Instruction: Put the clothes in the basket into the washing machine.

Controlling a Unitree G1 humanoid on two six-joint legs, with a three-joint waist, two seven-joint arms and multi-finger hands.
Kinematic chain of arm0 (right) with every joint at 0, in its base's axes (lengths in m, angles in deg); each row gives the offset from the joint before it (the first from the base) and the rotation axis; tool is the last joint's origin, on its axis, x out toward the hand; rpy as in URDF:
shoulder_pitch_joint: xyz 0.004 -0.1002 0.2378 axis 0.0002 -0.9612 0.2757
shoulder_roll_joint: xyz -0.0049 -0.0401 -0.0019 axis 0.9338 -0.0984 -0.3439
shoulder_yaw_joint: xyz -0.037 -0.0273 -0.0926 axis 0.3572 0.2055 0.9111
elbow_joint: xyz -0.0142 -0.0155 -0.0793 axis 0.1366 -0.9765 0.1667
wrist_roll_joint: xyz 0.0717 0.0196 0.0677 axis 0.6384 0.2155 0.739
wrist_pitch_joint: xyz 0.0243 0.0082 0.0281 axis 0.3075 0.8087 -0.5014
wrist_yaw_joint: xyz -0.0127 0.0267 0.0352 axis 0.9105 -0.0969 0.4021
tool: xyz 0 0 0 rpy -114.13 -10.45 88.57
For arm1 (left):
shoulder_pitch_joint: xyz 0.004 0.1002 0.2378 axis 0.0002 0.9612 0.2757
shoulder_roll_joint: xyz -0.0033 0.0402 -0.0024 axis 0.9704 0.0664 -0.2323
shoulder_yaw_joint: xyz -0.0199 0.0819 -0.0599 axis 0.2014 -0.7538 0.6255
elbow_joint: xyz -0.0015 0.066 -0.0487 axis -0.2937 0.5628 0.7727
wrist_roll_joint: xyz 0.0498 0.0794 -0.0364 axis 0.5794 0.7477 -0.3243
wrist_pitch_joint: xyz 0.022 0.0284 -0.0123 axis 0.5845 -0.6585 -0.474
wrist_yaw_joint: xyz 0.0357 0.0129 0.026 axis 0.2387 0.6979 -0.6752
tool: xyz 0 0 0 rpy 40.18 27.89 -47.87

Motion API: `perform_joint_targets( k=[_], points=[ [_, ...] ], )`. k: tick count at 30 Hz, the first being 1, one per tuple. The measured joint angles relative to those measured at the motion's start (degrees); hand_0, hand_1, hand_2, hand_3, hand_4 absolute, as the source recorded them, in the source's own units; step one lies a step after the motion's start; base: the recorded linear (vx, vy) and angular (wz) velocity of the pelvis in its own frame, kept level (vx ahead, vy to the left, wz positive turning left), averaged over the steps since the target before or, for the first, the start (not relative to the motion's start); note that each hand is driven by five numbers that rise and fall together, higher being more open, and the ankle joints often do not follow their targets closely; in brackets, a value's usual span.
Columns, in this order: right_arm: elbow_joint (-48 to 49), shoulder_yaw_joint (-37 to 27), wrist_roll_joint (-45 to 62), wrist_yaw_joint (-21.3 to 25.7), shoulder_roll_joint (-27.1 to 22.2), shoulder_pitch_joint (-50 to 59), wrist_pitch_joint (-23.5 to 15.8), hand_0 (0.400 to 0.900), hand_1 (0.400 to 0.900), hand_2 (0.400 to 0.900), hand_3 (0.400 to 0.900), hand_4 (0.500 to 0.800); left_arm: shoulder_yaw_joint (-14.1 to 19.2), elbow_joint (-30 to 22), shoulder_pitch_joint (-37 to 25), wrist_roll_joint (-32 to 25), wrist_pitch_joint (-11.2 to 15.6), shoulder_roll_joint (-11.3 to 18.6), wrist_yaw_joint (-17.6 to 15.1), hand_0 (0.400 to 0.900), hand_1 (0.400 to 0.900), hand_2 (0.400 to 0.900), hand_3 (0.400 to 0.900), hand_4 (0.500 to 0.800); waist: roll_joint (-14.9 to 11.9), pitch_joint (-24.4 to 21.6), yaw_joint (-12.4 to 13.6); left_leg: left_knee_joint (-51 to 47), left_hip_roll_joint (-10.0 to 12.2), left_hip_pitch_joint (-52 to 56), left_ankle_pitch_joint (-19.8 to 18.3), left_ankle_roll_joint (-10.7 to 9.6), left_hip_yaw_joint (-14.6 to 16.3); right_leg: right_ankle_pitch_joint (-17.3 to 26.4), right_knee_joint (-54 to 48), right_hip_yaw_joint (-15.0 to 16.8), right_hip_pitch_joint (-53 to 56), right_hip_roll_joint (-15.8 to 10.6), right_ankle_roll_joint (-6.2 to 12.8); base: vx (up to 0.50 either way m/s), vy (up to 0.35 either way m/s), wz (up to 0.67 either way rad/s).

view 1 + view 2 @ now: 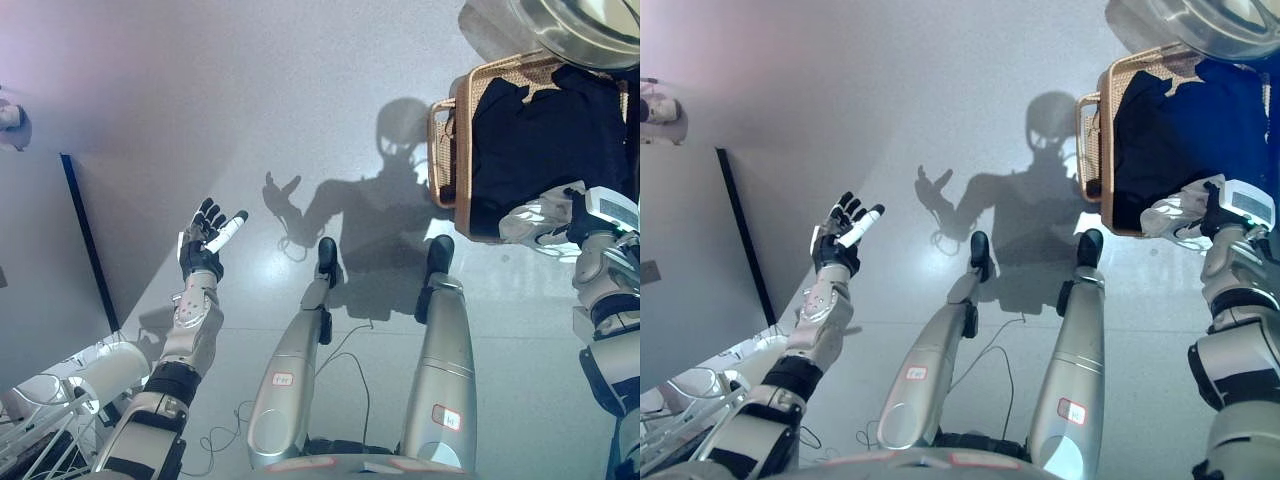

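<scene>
A wicker basket (462, 110) stands on the floor at the upper right, filled with dark navy clothes (545, 135). Just beyond it, at the top right corner, shows the round metal rim of the washing machine (590, 30). My right hand (540, 222) lies at the basket's near rim, at a white cloth on the dark clothes; its fingers are spread and closing. My left hand (207, 240) is raised over the bare floor at the left, far from the basket, palm up with straight spread fingers and nothing in it.
A black strip (85, 240) runs along the floor at the left, edging a grey panel. A white fixture (10, 115) sits at the far left edge. White tubing and wire racks (60, 400) crowd the lower left corner.
</scene>
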Motion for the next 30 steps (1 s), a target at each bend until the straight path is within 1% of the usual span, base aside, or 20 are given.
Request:
perform_joint_targets(
  k=[3,8,15,17,19,21,23,24,26,27,28,30],
  points=[
    [-0.3,0.0,0.4,0.0,-0.1,1.7,0.1,0.400,0.400,0.400,0.400,0.500,0.0,-1.9,0.9,0.1,0.0,0.0,0.0,0.900,0.900,0.900,0.900,0.800,0.0,0.0,0.3,0.0,0.0,-0.1,0.0,0.0,0.5,0.0,-0.1,0.3,-0.4,0.0,0.00,0.01,0.033,-0.13],
    [-0.3,0.4,1.3,-0.1,-0.7,4.8,0.3,0.400,0.400,0.400,0.400,0.500,0.0,-2.0,1.0,0.1,0.1,0.1,-0.2,0.900,0.900,0.900,0.900,0.800,0.0,0.0,0.4,0.7,0.1,-1.5,-0.4,-0.4,1.2,0.2,0.0,1.2,-2.1,0.5,-0.17,0.00,0.016,-0.06],
    [-2.1,0.4,2.3,-1.1,-1.2,5.9,1.1,0.400,0.400,0.400,0.400,0.500,0.2,-2.4,1.1,0.2,0.3,0.3,-0.4,0.900,0.900,0.900,0.900,0.800,0.0,0.0,1.1,1.0,0.1,-0.4,-0.9,-0.3,1.9,0.3,-0.3,1.9,-1.1,0.6,-0.19,0.02,0.020,-0.11],
    [-1.9,-2.6,7.5,-1.1,-1.2,6.0,1.0,0.400,0.400,0.400,0.400,0.500,0.3,-1.4,1.1,0.1,0.3,0.3,-0.6,0.900,0.900,0.900,0.900,0.800,0.1,0.0,1.2,0.6,0.2,1.6,-1.0,-0.2,2.3,0.3,-1.1,2.0,0.6,0.9,-0.25,0.04,-0.007,-0.14],
    [-1.8,-4.4,12.3,-0.8,-1.4,6.4,0.8,0.400,0.400,0.400,0.400,0.500,0.4,-0.6,1.4,0.1,0.3,0.3,-0.9,0.900,0.900,0.900,0.900,0.800,0.2,-0.1,0.8,-0.4,0.2,3.9,-1.0,-0.2,2.3,0.3,-1.6,2.1,2.6,1.0,-0.24,0.05,-0.030,-0.05],
    [-1.5,-9.7,20.3,-0.2,-1.2,6.5,0.2,0.400,0.400,0.400,0.400,0.500,0.4,1.4,1.3,0.1,0.5,0.3,-0.9,0.900,0.900,0.900,0.900,0.800,0.3,-0.2,0.3,-1.5,0.4,6.2,-0.8,-0.1,2.3,0.3,-2.6,2.0,4.8,1.2,-0.25,0.05,-0.055,-0.01],
    [-1.6,-14.3,27.5,0.9,-1.0,6.5,-0.3,0.400,0.400,0.400,0.400,0.500,0.4,4.3,1.3,0.1,0.8,0.4,-0.9,0.900,0.900,0.900,0.900,0.800,0.4,-0.3,-0.4,-2.8,0.6,8.6,-0.5,0.0,2.4,0.6,-3.7,1.9,7.2,1.3,-0.03,0.06,-0.054,-0.03],
    [-1.6,-15.2,30.8,1.5,-0.9,6.4,-0.3,0.400,0.400,0.400,0.400,0.500,0.5,5.8,1.3,0.1,0.8,0.5,-0.9,0.900,0.900,0.900,0.900,0.800,0.5,-0.4,-0.6,-3.6,0.9,9.9,-0.4,0.0,2.5,1.0,-4.4,1.7,8.4,1.6,0.35,0.07,-0.051,-0.05],
    [-1.5,-18.1,37.3,2.5,-0.2,6.3,-0.8,0.400,0.400,0.400,0.400,0.500,1.3,8.9,1.3,0.1,0.8,0.6,-1.1,0.900,0.900,0.900,0.900,0.800,0.6,-0.4,-1.6,-4.8,1.3,12.5,-0.3,0.0,2.5,1.0,-5.4,1.5,10.7,1.9,0.45,0.10,-0.065,-0.12],
    [-1.4,-19.8,40.6,2.9,0.0,6.4,-1.5,0.400,0.400,0.400,0.400,0.500,1.6,10.4,1.2,0.1,0.8,0.6,-1.1,0.900,0.900,0.900,0.900,0.800,0.8,-0.5,-2.0,-5.4,1.4,13.4,-0.2,0.0,2.6,1.0,-5.7,1.3,11.4,2.0,0.59,0.10,-0.059,-0.13],
    [-0.8,-23.0,44.3,3.2,0.0,6.4,-2.4,0.400,0.400,0.400,0.400,0.500,1.9,11.9,0.9,0.1,0.8,0.6,-1.2,0.900,0.900,0.900,0.900,0.800,1.4,-1.0,-2.1,-5.8,1.6,13.7,-0.1,0.1,2.6,1.0,-6.3,1.2,11.8,2.1,0.55,0.10,-0.071,-0.12],
    [-0.5,-25.7,50.7,4.1,0.2,6.3,-4.0,0.400,0.400,0.400,0.400,0.500,2.9,13.9,0.7,0.0,0.8,0.7,-1.2,0.900,0.900,0.900,0.900,0.800,2.2,-1.5,-2.3,-7.1,2.0,14.9,0.2,-0.1,2.9,1.5,-6.9,1.0,12.6,2.6,0.64,0.12,-0.083,-0.12]
  ],
)
